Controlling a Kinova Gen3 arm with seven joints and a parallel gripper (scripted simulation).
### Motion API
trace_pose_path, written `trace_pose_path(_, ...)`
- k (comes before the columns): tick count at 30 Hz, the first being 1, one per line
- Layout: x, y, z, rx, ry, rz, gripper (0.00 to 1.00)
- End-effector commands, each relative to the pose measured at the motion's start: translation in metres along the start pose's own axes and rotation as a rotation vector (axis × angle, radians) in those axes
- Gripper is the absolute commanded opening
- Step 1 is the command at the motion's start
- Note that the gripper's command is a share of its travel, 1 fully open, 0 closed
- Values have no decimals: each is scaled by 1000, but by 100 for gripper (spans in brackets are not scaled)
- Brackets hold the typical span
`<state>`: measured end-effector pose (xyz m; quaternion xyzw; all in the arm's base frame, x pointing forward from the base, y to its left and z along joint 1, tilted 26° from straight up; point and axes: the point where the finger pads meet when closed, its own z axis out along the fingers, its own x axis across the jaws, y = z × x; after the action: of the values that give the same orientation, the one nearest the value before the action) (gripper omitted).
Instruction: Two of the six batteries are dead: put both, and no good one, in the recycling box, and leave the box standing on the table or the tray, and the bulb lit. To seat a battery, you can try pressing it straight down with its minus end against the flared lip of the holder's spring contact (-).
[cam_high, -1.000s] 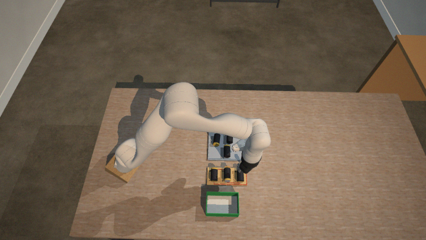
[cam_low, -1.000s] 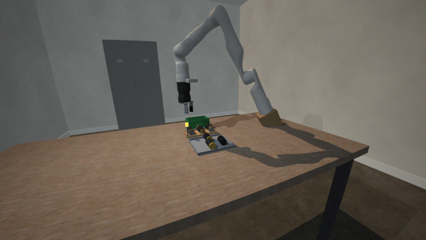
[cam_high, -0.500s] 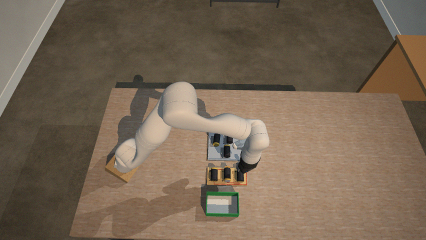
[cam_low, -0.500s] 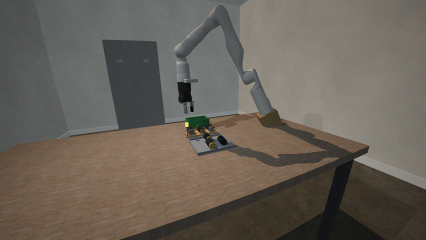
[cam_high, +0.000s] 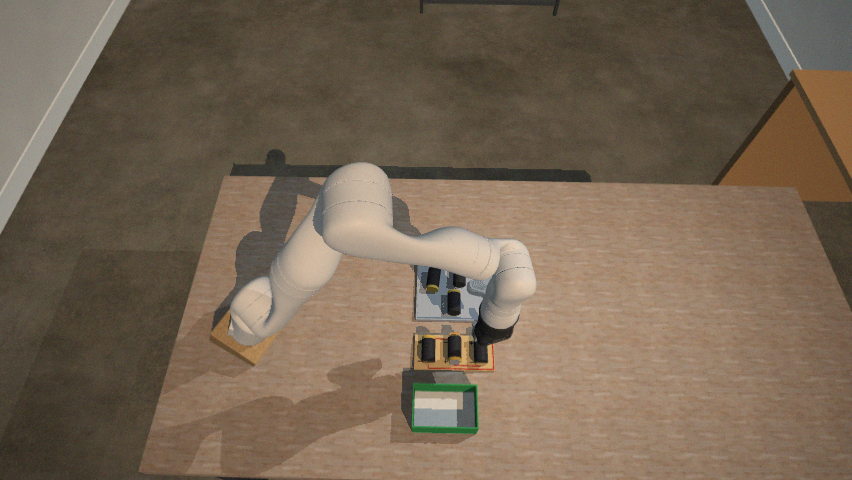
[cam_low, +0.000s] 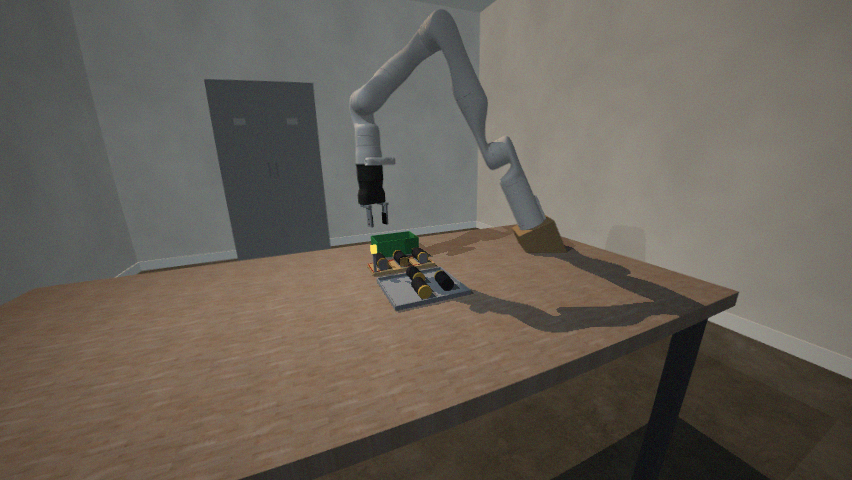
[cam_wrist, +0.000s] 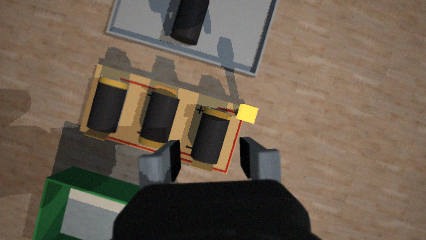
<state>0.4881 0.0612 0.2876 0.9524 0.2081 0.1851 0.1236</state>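
A tan holder (cam_high: 453, 351) carries three black batteries; it also shows in the wrist view (cam_wrist: 160, 120). The bulb (cam_wrist: 248, 113) at its corner glows yellow, and shows in the side view (cam_low: 373, 251). My gripper (cam_wrist: 210, 152) (cam_low: 376, 215) is open and empty, high above the holder, its fingers straddling the line of the end battery (cam_wrist: 210, 136) beside the bulb. A grey tray (cam_high: 446, 292) behind the holder holds three more batteries (cam_high: 454, 301). The green recycling box (cam_high: 444, 407) stands on the table in front of the holder and looks empty; its corner shows in the wrist view (cam_wrist: 80, 205).
The arm's base block (cam_high: 243, 345) sits near the table's left side. The arm's link hangs over the tray's right part and hides it in the top view. An orange cabinet (cam_high: 798, 137) stands off the table at the far right.
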Motion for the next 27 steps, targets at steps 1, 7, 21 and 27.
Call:
trace_pose_path(1, 1, -1, -1, 1, 3, 22, 90)
trace_pose_path(7, 1, -1, -1, 1, 2, 89, 90)
trace_pose_path(21, 1, -1, -1, 1, 2, 198, 90)
trace_pose_path(27, 1, -1, -1, 1, 2, 238, 90)
